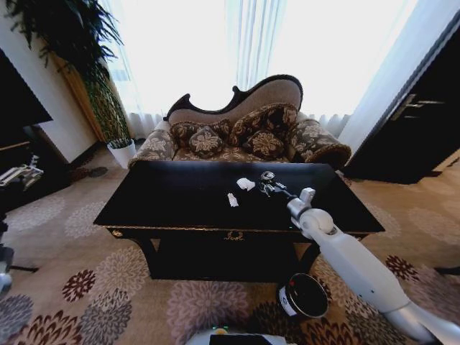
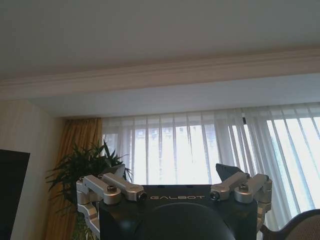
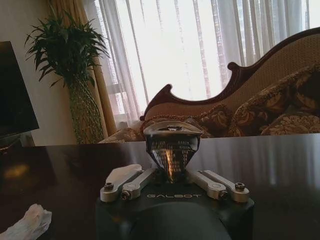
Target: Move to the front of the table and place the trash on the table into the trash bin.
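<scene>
Right hand [image 1: 268, 188] grips the can [image 1: 267, 177] on the black bench [image 1: 180, 198], fingers closed in against its sides.

Seen from the right wrist, the can [image 3: 171, 150] stands upright between the hand's [image 3: 172, 172] fingers, its base on the glossy bench top [image 3: 280, 170], and a white paper wad [image 3: 29, 225] lies off to one side. From the head camera the wad [image 1: 246, 184] sits just beside the can, and a small white scrap [image 1: 232, 200] lies nearer the bench's front edge. The round dark bin [image 1: 303, 296] stands on the patterned carpet [image 1: 86, 287] below the bench's front right corner, under the outstretched right arm. Left hand [image 2: 175, 192] is raised well clear of the bench, pointing toward the curtains [image 2: 200, 150], its fingers spread wide and holding nothing. A sofa [image 1: 237, 133] stands behind the bench.
</scene>
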`<state>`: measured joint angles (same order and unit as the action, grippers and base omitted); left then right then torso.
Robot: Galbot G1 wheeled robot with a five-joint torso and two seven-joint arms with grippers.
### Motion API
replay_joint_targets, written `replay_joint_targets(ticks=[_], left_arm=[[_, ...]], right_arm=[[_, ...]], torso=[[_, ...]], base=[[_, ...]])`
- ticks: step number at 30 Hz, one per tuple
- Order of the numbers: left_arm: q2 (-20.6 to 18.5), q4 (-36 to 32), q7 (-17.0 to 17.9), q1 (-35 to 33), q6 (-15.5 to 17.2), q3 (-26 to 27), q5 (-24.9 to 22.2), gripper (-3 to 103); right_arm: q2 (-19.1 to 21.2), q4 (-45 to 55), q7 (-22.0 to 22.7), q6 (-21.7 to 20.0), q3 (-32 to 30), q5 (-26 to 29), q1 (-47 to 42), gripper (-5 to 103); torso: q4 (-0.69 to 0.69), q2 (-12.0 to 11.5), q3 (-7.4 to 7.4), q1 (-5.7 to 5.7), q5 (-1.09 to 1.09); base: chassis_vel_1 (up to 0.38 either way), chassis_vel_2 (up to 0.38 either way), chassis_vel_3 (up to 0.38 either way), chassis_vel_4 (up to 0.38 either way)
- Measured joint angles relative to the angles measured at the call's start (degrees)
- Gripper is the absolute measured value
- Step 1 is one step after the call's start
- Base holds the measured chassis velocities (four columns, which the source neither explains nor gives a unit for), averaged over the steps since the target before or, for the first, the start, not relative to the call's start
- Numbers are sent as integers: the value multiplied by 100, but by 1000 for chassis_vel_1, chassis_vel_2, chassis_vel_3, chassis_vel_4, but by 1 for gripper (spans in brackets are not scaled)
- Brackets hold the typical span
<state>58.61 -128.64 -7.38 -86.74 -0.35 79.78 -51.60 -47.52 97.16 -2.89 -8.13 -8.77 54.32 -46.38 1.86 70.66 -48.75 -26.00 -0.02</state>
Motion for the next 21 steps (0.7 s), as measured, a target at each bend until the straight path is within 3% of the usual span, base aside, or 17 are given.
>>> replay_joint_targets(ticks=[2,8,12,21], left_arm=[[-7,-2,1,-4,0,21,-19,100],[-25,-35,3,-13,-2,50,-55,100],[-30,-81,17,11,-3,54,-109,100],[43,-145,34,73,-17,35,-164,100]], right_arm=[[2,94,-49,7,-140,0,-200,2],[-18,324,-165,29,-526,8,-597,0],[-22,772,-298,91,-1146,145,-1157,0],[89,1275,-361,254,-1681,131,-1753,0]], torso=[[0,0,0,0,1],[2,0,0,0,1],[2,0,0,0,1],[0,0,0,0,0]], base=[[0,0,0,0],[0,0,0,0],[0,0,0,0],[0,0,0,0]])
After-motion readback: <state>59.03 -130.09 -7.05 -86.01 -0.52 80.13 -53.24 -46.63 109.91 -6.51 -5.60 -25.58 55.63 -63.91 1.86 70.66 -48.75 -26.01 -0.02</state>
